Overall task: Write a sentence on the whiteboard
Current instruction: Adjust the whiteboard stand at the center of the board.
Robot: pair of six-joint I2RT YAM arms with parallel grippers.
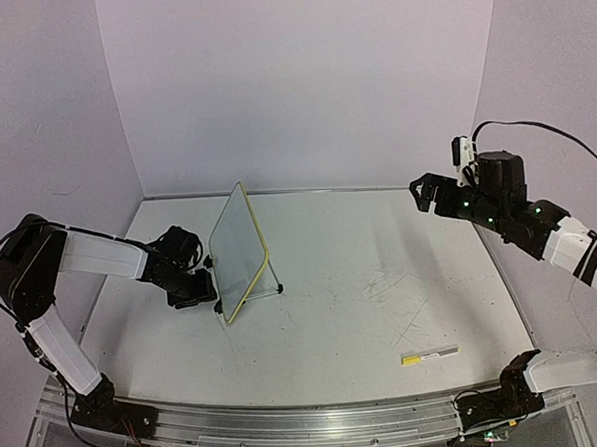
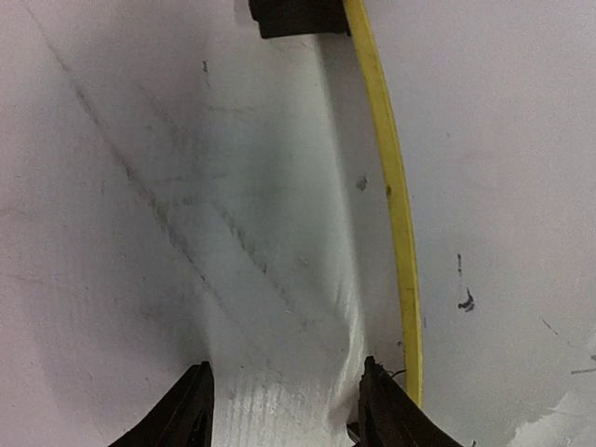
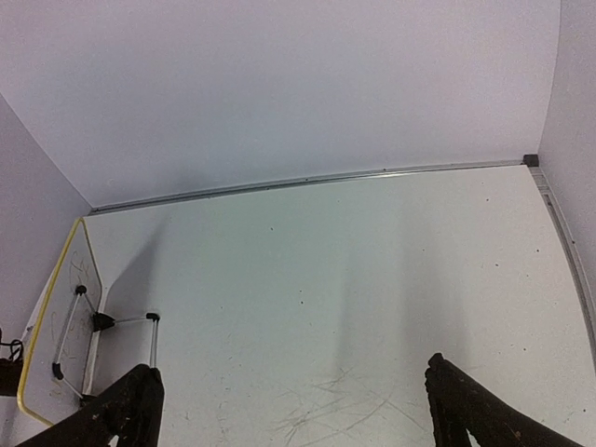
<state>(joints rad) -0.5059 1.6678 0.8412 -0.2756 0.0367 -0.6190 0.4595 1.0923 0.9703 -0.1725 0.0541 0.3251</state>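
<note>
On the left half of the tabletop (image 1: pixel 382 289): the whiteboard (image 1: pixel 238 249) stands tilted on its wire stand (image 3: pixel 121 321), with the left claw (image 1: pixel 197 289) at its lower edge.
Left claw close against the board near the yellow rim (image 2: pixel 396 205), just short of a black clip foot (image 2: pixel 298 17). Its fingers (image 2: pixel 191 414) stand partly apart with white surface showing between them. Nothing is visibly pinched, and contact with the board cannot be told. Right claw (image 1: pixel 422 192) is raised over the far right of the tabletop, well apart from the board, fingers spread wide and holding nothing. A slim pale stick with a yellow end (image 1: pixel 431 356) lies flat near the front right.
</note>
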